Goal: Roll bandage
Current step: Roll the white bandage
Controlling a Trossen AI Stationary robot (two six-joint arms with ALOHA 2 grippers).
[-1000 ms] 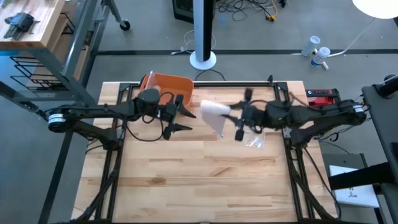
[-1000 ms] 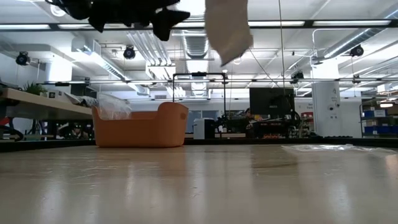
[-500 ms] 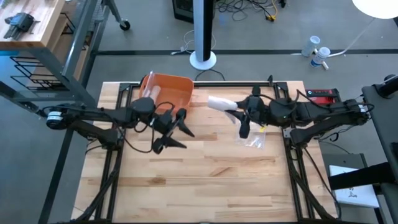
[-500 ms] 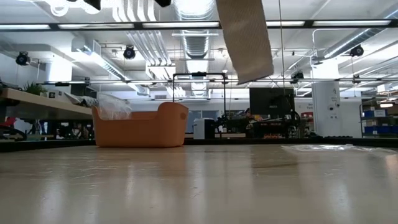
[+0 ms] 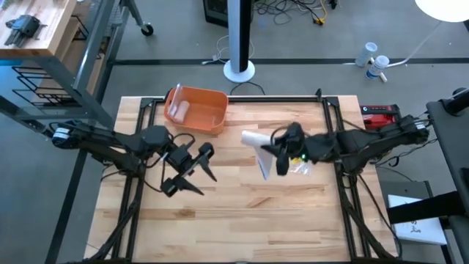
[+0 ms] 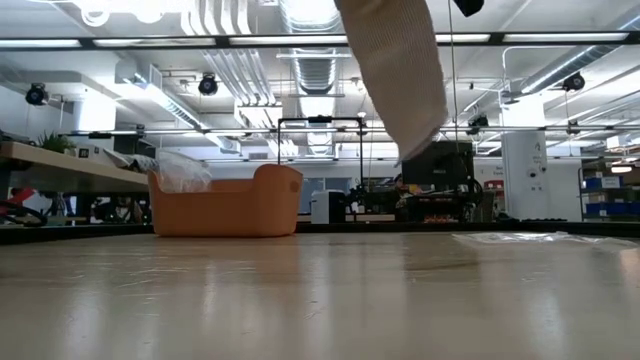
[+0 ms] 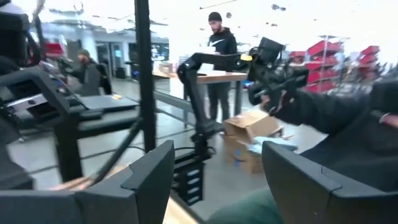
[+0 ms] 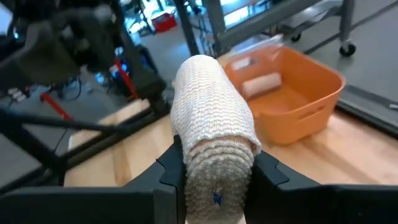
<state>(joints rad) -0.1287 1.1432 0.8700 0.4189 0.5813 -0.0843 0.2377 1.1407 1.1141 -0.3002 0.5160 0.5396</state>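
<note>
A white, knitted bandage roll is up in the air over the middle of the table, with my right gripper shut on it. In the high view the roll sits just left of that gripper; in the low view it slants down from the picture's top, well above the tabletop. My left gripper hovers open over the table's left half with nothing between its fingers. My right gripper pinches the bandage roll between its two fingers, one on each side of the roll's end nearest the wrist. The roll lies along the fingers and sticks out past their tips. It is lifted clear of the table and tilted.
An orange bin stands at the table's far left, with another rolled bandage inside. A clear plastic wrapper lies on the table below the right gripper. A red and black device sits at the far right edge.
My left gripper has moved toward the table's near edge and a little left, still open, and has left the low view. My right gripper has carried the bandage roll toward the near edge; the roll stays off the table and shows larger in the low view.
</note>
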